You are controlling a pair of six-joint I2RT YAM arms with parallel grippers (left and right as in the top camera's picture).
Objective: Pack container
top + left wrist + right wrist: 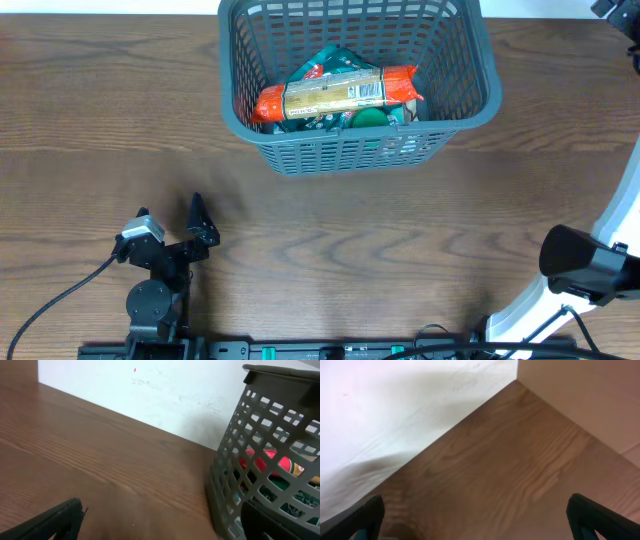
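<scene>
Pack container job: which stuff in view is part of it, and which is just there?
Job:
- container
- orange-ended snack pack and green packs, inside it
- left gripper and right gripper, both open, holding nothing

Just there:
- black cable
- wooden table

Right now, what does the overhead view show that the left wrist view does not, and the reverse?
Only overhead: the container's open top, a long orange-ended pack lying over green packs, and the right arm. Only left wrist: the white wall's face with a small red mark, and the container's side seen from low down. Both: the container standing on the wooden table, packs inside.
</scene>
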